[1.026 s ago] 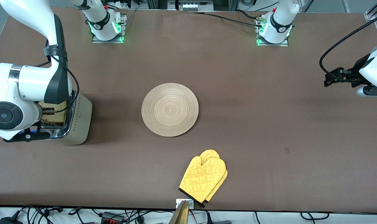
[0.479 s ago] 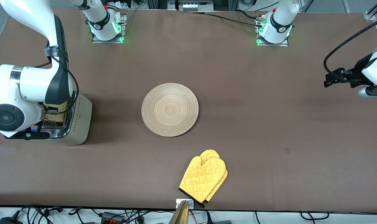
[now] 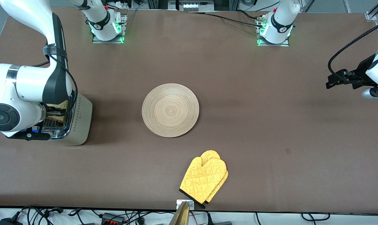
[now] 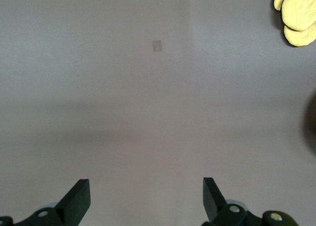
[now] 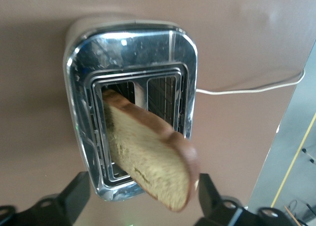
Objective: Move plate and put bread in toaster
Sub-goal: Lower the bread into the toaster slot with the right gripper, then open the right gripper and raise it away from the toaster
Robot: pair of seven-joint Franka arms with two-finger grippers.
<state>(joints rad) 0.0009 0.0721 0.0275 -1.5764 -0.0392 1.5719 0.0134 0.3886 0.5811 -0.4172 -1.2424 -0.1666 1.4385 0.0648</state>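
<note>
The toaster (image 3: 79, 122) stands at the right arm's end of the table, chrome top (image 5: 131, 43) up. The bread (image 5: 148, 157) sits tilted with its lower edge in one slot and its crusted top sticking out. Only a strip of bread (image 3: 60, 107) shows under the arm in the front view. My right gripper (image 5: 143, 184) hovers over the toaster, open, one finger on each side of the slice and apart from it. The wooden plate (image 3: 170, 110) lies mid-table with nothing on it. My left gripper (image 4: 146, 191) is open over bare table at the left arm's end (image 3: 335, 79).
A yellow oven mitt (image 3: 204, 179) lies near the table's front edge, nearer the front camera than the plate; it also shows in the left wrist view (image 4: 297, 14). The toaster's white cord (image 5: 247, 90) trails off across the table toward its edge.
My right gripper opened and let go of the bread, which has sunk lower into the slot. The left arm drifted slightly toward its end of the table.
</note>
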